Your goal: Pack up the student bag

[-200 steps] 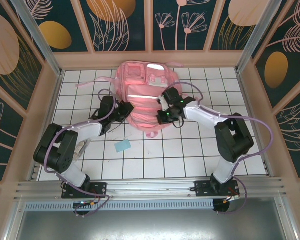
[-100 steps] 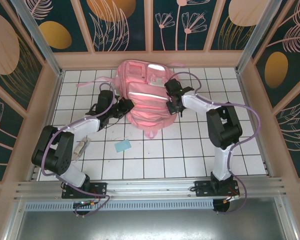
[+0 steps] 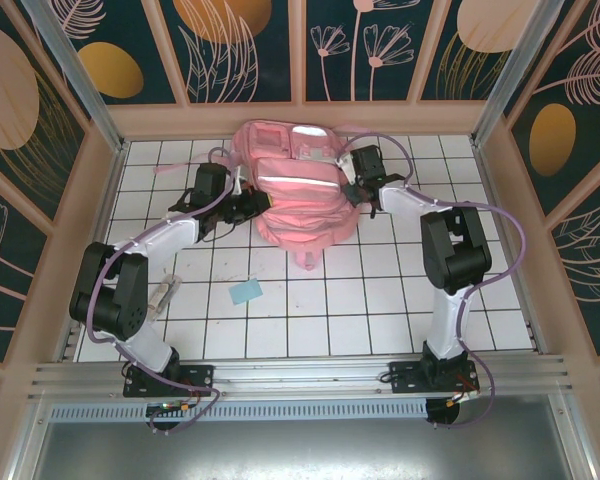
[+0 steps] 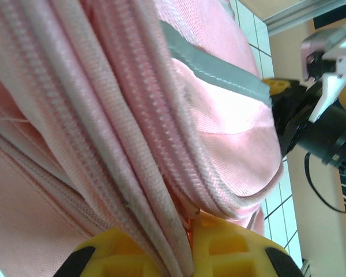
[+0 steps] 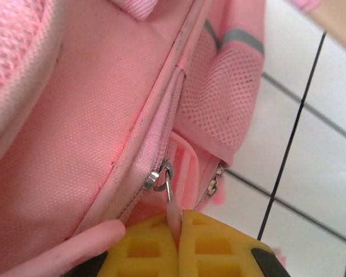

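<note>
White-tiled bench (image 3: 310, 310) carries the student bag (image 3: 295, 195) at far centre. Left fingers (image 4: 210, 245) are clamped narrow on its zippered edge; right fingers (image 5: 202, 242) pinch its zipper pull (image 5: 170, 197), closed tight.

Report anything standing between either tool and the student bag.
Nothing visible does. The left tool pinches a zipper seam of the student bag; the right tool pinches a zipper pull on its other side.

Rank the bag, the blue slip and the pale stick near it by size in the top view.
1. bag
2. blue slip
3. pale stick, thinner, but close to the slip
</note>
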Motion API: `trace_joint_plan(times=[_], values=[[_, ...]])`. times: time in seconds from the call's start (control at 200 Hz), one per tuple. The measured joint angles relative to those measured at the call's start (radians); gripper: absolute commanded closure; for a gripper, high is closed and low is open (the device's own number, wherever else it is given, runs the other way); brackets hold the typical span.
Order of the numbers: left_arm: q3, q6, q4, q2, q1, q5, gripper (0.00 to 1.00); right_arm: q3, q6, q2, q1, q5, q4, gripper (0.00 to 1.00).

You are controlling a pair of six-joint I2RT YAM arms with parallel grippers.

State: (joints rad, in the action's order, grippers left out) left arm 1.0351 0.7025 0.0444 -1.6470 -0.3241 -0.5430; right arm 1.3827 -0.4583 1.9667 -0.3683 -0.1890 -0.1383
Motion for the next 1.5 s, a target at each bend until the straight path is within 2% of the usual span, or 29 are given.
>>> trace_joint_plan(times=[0.18,0.41,0.48,0.545,0.735,0.826,0.881,0.961,1.006,1.031,1.176,1.286,1.386,1.501], values=[[0.008,-0.040,-0.020,0.000,0.003,0.000,1.00,0.000,-0.061,0.027,0.000,0.002,0.108,1.00],[0.013,-0.074,-0.048,0.000,0.011,-0.001,1.00,-0.001,-0.037,0.032,0.002,0.053,0.113,1.00],[0.013,-0.074,-0.049,0.000,0.014,-0.006,1.00,-0.004,-0.016,0.028,0.004,0.068,0.105,0.83],[0.013,-0.074,-0.055,0.000,0.016,-0.018,1.00,-0.004,0.017,0.016,0.014,0.066,0.082,0.72],[0.015,-0.098,-0.112,0.000,0.032,-0.035,1.00,-0.006,0.120,-0.073,0.111,0.011,0.021,0.52],[0.024,-0.117,-0.140,0.000,0.031,-0.034,0.73,-0.026,0.153,-0.150,0.129,0.021,-0.002,0.51],[0.033,-0.126,-0.167,0.000,0.030,-0.028,0.48,-0.042,0.165,-0.195,0.127,0.056,-0.015,0.51],[0.046,-0.144,-0.213,0.001,0.031,0.006,0.21,-0.057,0.183,-0.249,0.119,0.133,-0.039,0.49],[0.046,-0.151,-0.235,0.007,0.031,0.047,0.09,-0.061,0.190,-0.264,0.117,0.177,-0.051,0.33],[0.046,-0.156,-0.246,0.013,0.031,0.070,0.03,-0.064,0.201,-0.270,0.114,0.203,-0.055,0.29],[0.046,-0.153,-0.282,0.084,0.054,0.248,0.01,-0.092,0.204,-0.275,0.108,0.325,-0.071,0.31],[0.046,-0.133,-0.265,0.144,0.071,0.334,0.01,-0.105,0.209,-0.272,0.105,0.411,-0.092,0.33],[0.036,-0.097,-0.203,0.154,0.074,0.343,0.01,-0.105,0.215,-0.254,0.095,0.490,-0.092,0.35],[-0.014,-0.030,-0.101,0.124,0.074,0.299,0.01,-0.105,0.215,-0.211,0.065,0.563,-0.092,0.35]])
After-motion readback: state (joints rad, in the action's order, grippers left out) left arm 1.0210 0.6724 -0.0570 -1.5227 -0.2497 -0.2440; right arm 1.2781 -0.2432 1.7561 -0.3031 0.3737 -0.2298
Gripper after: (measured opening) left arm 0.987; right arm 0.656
